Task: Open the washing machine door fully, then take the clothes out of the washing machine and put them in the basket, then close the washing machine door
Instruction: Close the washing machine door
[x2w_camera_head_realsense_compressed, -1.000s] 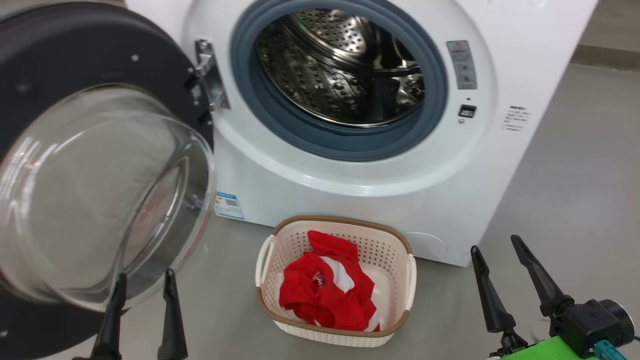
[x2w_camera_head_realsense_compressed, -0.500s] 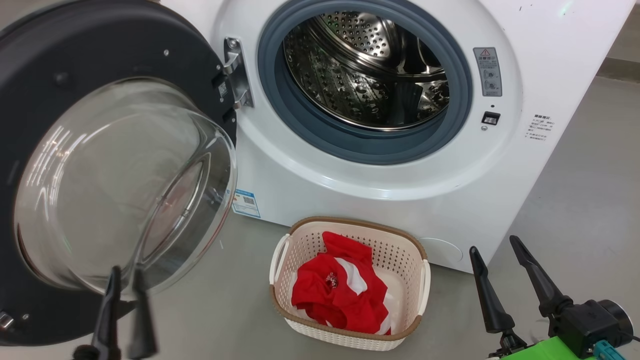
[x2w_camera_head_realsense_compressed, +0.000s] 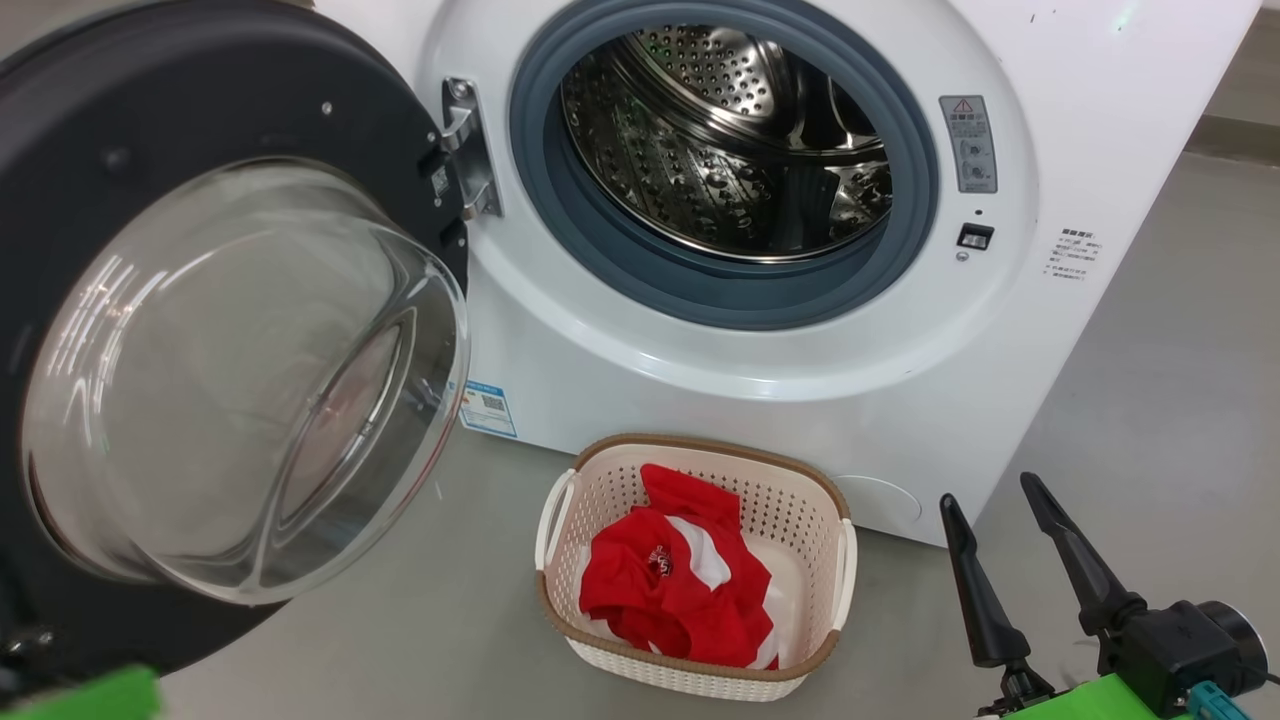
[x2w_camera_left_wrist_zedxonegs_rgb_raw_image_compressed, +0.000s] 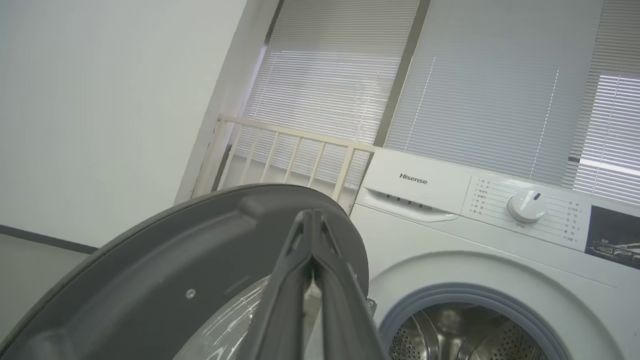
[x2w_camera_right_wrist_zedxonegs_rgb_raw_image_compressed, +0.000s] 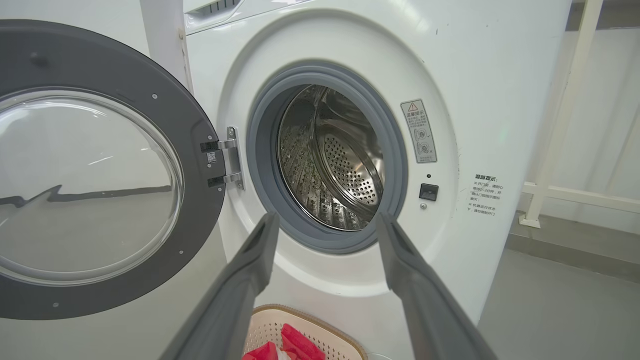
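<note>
The washing machine (x2w_camera_head_realsense_compressed: 750, 370) stands with its steel drum (x2w_camera_head_realsense_compressed: 720, 140) bare. Its door (x2w_camera_head_realsense_compressed: 200, 110) is swung out to the left, the glass bowl facing me. On the floor in front sits the basket (x2w_camera_head_realsense_compressed: 690, 445) with the red and white clothes (x2w_camera_head_realsense_compressed: 670, 600) inside. My right gripper (x2w_camera_head_realsense_compressed: 987, 488) is open at the lower right, apart from the basket; in the right wrist view its fingers (x2w_camera_right_wrist_zedxonegs_rgb_raw_image_compressed: 327, 216) frame the drum opening. In the left wrist view my left gripper (x2w_camera_left_wrist_zedxonegs_rgb_raw_image_compressed: 312, 215) is shut on nothing, pointing up past the door's rim (x2w_camera_left_wrist_zedxonegs_rgb_raw_image_compressed: 175, 260).
A blue label sticker (x2w_camera_head_realsense_compressed: 487, 408) sits on the machine's lower left front. Grey floor (x2w_camera_head_realsense_compressed: 1150, 350) spreads to the right of the machine. A cream railing (x2w_camera_left_wrist_zedxonegs_rgb_raw_image_compressed: 280, 150) and window blinds stand behind it. A white rail post (x2w_camera_right_wrist_zedxonegs_rgb_raw_image_compressed: 565, 115) rises at the right.
My left gripper's fingers have closed together and dropped out of the head view at the lower left. The camera shifted a little. The right gripper, door and basket stay put.
</note>
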